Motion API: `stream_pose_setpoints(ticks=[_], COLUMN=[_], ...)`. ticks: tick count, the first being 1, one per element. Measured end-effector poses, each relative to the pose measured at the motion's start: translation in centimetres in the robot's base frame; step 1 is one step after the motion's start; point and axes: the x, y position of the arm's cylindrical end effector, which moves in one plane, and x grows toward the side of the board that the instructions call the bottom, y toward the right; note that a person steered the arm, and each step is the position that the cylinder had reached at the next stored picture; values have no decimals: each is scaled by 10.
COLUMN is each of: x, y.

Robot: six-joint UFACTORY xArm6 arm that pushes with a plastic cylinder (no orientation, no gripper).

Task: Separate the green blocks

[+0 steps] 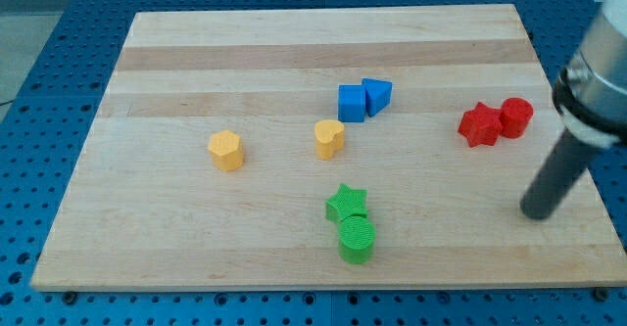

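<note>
You have a big wooden board lying on a blue table with holes. The board is the biggest thing here.

Next biggest is your arm, coming in from the view's right top corner. It has no jaws at all, so nothing is open, shut or held. It ends in a dark rod, and my tip sits on the board near its right edge.

Now the blocks, all small. The green star and the green round block are the ones you care about. They touch each other, the star just above the round one. They sit well apart from my tip, off to the view's left and a bit lower.

The red star and the red round block touch each other too. They are the nearest blocks to my tip, up and a little left of it.

The blue cube and the blue wedge-shaped block touch, further up and left.

The yellow heart is left of my tip, past the green pair. The yellow six-sided block is the farthest left.
</note>
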Motion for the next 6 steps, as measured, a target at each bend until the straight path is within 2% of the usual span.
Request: stream_pose_setpoints(ticks=[1,2,4,5,6], x=[41,50,41,19,14], y=[-24,-55,-182,-228,-259])
